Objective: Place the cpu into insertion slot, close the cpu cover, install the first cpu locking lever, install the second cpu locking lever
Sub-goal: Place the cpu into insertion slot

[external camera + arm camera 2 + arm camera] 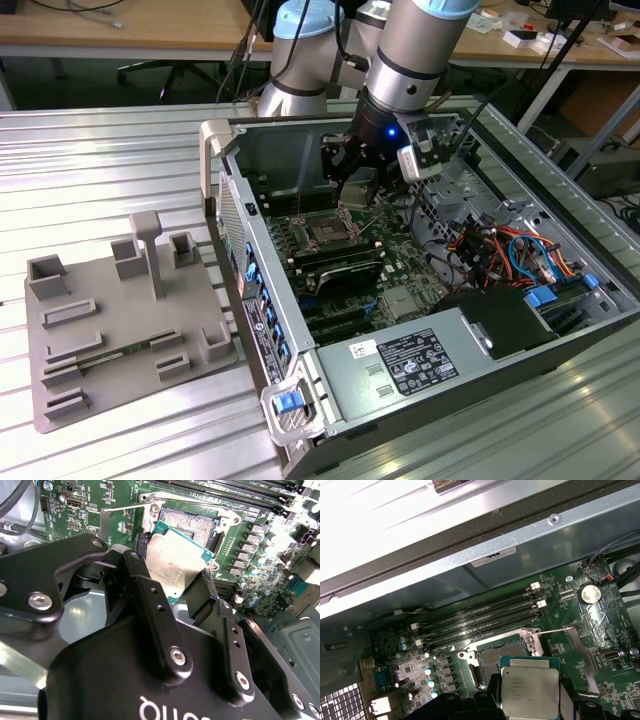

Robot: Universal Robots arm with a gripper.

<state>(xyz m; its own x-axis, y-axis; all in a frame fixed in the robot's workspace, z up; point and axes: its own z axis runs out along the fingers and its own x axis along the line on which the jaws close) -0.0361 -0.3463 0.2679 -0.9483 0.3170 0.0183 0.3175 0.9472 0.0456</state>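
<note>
Gripper [170,575] clenched on the chip [175,560], its two black fingers [150,600] pressing opposite edges, silver top facing the wrist cameras. The chip [529,690] hangs close over one edge of the socket [497,652] and is not seated; the pin field lies bare. The cover [580,655] is swung open off the socket, and a thin lever wire [555,630] stands free beside it. Long memory slots [480,617] run along the socket's far side. In the exterior view the arm reaches down into the open computer case [250,250], which lies on the ribbed metal desk [100,150].
</note>
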